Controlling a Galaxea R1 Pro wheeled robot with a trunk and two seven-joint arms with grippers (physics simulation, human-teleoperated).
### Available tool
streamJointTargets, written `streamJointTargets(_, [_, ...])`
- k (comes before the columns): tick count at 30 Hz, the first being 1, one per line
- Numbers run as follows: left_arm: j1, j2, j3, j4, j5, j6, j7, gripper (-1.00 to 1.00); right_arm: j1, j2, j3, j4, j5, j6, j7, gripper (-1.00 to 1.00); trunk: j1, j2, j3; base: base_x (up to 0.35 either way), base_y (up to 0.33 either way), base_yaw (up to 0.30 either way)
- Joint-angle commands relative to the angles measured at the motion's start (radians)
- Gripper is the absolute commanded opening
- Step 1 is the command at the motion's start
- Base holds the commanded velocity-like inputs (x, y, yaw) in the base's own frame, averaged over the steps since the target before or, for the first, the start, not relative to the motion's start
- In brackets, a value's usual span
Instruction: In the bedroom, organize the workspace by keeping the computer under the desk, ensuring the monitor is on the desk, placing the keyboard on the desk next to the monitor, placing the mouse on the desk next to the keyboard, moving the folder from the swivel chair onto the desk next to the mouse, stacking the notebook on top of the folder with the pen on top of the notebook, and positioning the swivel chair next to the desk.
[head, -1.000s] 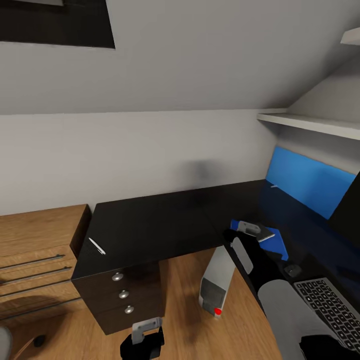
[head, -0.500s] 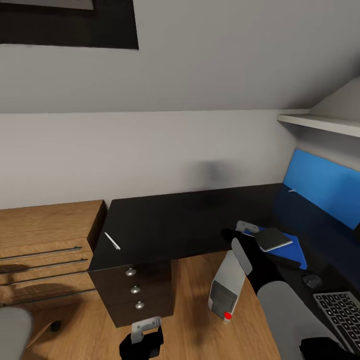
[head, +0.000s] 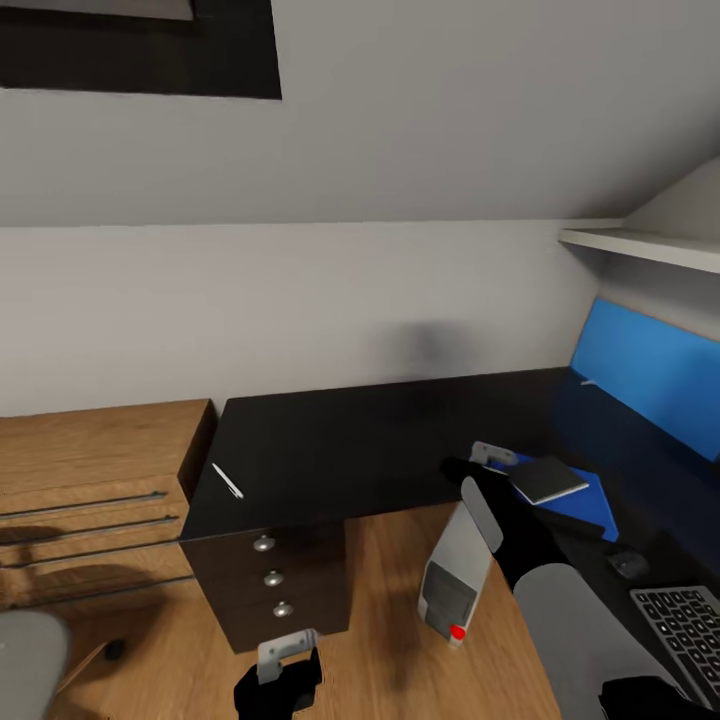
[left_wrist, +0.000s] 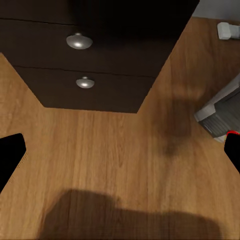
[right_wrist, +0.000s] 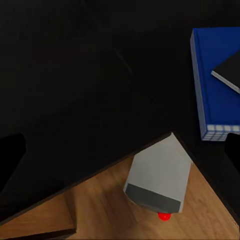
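Observation:
The black desk (head: 330, 450) wraps round the corner. On its right wing the blue folder (head: 590, 505) carries the dark notebook (head: 547, 480). In front of them lie the mouse (head: 628, 564) and the keyboard (head: 685, 625). A white pen (head: 227, 481) rests near the desk's left end. Under the desk, the computer (head: 455, 580) stands on the floor. My right gripper (head: 480, 460) hovers open over the desk's inner corner, just left of the folder (right_wrist: 210, 80). Low by the drawer unit (left_wrist: 90, 65), my left gripper (head: 280, 665) is open. Part of the swivel chair's seat (head: 25, 660) shows at bottom left. The monitor is out of view.
A light wooden drawer chest (head: 90, 480) stands left of the desk. On the right wall a blue panel (head: 650, 375) hangs under a white shelf (head: 640, 245). The ceiling slopes low over the desk. Wooden floor (left_wrist: 115, 165) lies open before the drawers.
The head view has swung left, so everything sits further right and the monitor has left the picture. The right gripper, which overlapped the notebook a second ago, now sits just left of it.

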Motion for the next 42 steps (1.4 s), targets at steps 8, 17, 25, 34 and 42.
streamJointTargets(8, [-0.001, 0.000, 0.036, -0.003, 0.003, 0.005, 0.008, 1.00, 0.002, 0.001, 0.006, -0.007, -0.011, 0.002, -0.009, 1.00, 0.000, -0.001, -0.001, 0.000, 0.000, 0.225])
streamJointTargets(17, [-0.002, 0.001, 0.041, -0.003, 0.003, 0.005, 0.008, 1.00, 0.003, 0.003, 0.013, -0.003, -0.011, 0.001, -0.007, 1.00, 0.000, -0.001, -0.001, 0.000, 0.000, 0.271])
streamJointTargets(25, [-0.001, 0.001, 0.042, -0.003, 0.003, 0.005, 0.008, 1.00, 0.003, 0.008, 0.033, 0.002, -0.011, 0.002, -0.007, 1.00, 0.000, -0.001, -0.001, 0.000, 0.000, 0.276])
streamJointTargets(34, [-0.001, 0.000, 0.042, -0.003, 0.003, 0.005, 0.008, 1.00, 0.003, 0.016, 0.050, 0.022, -0.009, 0.000, -0.007, 1.00, 0.000, -0.001, -0.003, 0.000, 0.000, 0.272])
streamJointTargets(42, [-0.001, 0.000, 0.042, -0.003, 0.003, 0.005, 0.007, 1.00, 0.003, 0.015, 0.134, 0.049, -0.008, -0.040, -0.006, 1.00, 0.000, -0.001, -0.010, 0.000, 0.000, 0.233])
